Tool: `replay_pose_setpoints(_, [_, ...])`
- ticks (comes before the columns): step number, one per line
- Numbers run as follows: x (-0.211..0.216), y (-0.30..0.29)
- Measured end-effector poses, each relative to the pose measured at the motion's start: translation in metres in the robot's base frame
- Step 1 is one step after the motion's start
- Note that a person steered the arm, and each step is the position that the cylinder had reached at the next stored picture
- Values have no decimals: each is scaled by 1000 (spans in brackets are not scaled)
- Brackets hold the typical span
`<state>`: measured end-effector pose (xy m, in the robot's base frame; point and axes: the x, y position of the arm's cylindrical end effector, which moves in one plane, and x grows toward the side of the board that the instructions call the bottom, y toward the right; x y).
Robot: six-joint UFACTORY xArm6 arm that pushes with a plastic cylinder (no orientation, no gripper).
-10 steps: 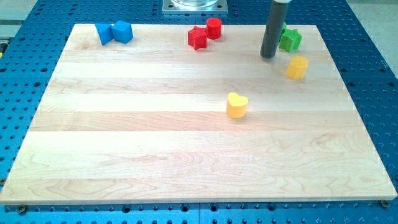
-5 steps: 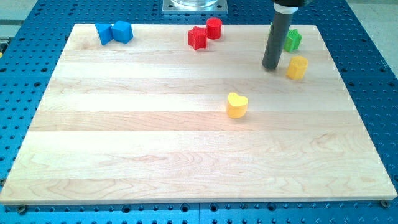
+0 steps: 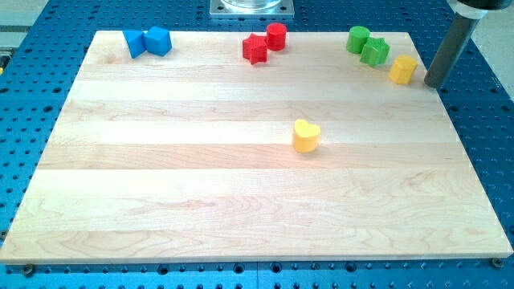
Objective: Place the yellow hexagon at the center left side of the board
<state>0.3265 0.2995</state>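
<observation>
Yellow hexagon (image 3: 403, 69) up in the upper right of the frame, close to the board's (image 3: 161, 201) right edge. My tip (image 3: 434, 83) just right of it, near that edge. No pincer here, only a rod. Green blocks (image 3: 368, 46) just left. Yellow heart (image 3: 305, 136) mid-frame. Wide bare wood lower left.

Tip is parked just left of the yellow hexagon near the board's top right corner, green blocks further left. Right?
Not quite. In the camera view my tip sits just to the view's right of the yellow hexagon, not to its left, at the board's right edge. The rest holds: the hexagon is near the top right corner, and the two green blocks lie further left.
</observation>
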Motion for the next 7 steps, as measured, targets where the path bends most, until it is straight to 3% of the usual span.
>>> replay_pose_setpoints(1, [-18, -12])
replay_pose_setpoints(3, [3, -129])
replay_pose_setpoints(4, [-18, -117])
replay_pose_setpoints(5, [-33, -143])
replay_pose_setpoints(6, [16, -228])
replay_pose_setpoints(7, [34, -273])
